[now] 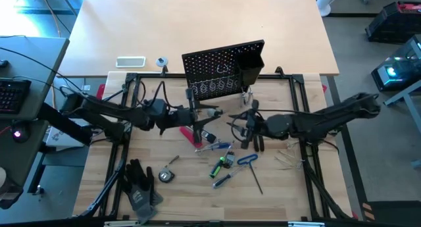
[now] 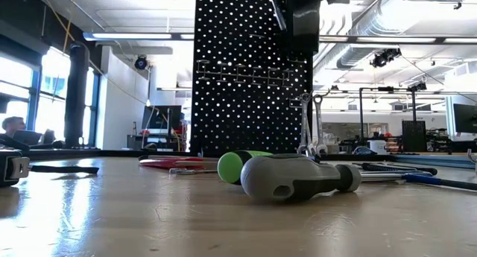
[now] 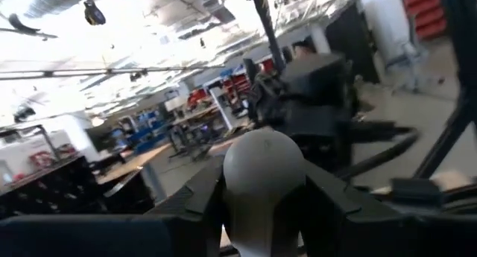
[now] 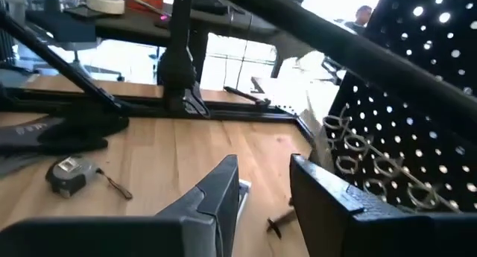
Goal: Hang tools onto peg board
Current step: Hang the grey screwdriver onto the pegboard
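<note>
The black peg board (image 1: 220,69) stands upright at the table's far side with wire ring holders (image 4: 373,164) and a box bin (image 1: 250,64); silver wrenches (image 2: 309,127) are at its foot. My left gripper (image 1: 201,113) hovers in front of the board, shut on a grey-handled tool (image 3: 262,171). My right gripper (image 1: 239,125) is open just right of it, above the table, touching nothing. On the table lie a red-black flat tool (image 1: 189,135), a green screwdriver (image 1: 219,165), a grey-and-black screwdriver (image 2: 298,179), a blue-handled hex key (image 1: 248,160) and black pliers (image 1: 255,141). My left gripper pinches the grey-handled tool between its two fingers (image 3: 209,194). The rounded grey end (image 3: 262,156) juts out past the fingertips. The fingers reach level from the table's left, and the tool is lifted clear of the table.
Black work gloves (image 1: 140,186) and a tape measure (image 1: 166,175) lie at the near left. A white flat device (image 1: 130,61) sits on the far table left of the board. The black frame rails (image 1: 125,122) run along both sides.
</note>
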`<control>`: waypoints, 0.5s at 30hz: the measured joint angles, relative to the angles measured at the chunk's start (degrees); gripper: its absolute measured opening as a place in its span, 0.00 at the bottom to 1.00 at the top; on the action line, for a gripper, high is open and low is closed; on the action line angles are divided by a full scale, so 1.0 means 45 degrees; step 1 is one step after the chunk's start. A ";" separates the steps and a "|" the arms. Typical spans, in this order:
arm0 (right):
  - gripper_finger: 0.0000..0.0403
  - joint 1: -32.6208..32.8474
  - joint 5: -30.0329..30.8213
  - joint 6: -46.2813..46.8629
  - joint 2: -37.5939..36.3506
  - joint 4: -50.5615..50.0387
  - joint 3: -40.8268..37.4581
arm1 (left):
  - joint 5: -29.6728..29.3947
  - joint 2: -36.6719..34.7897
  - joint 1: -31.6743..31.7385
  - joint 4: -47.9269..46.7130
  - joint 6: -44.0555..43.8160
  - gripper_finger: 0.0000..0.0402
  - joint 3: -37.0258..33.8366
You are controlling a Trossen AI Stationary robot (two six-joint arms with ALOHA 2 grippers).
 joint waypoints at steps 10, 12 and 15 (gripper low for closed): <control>0.28 0.1213 0.0911 0.3003 -0.0692 -0.4008 0.0001 | 0.0452 0.0026 0.1619 -0.4365 0.0487 0.28 0.2837; 0.28 0.1422 0.0911 0.3627 -0.0672 -0.4734 0.0002 | 0.0744 0.0106 0.2041 -0.4974 0.0419 0.28 0.3470; 0.28 0.1738 0.0904 0.4575 -0.0603 -0.5701 0.0000 | 0.1318 0.0217 0.2668 -0.5911 0.0348 0.28 0.4287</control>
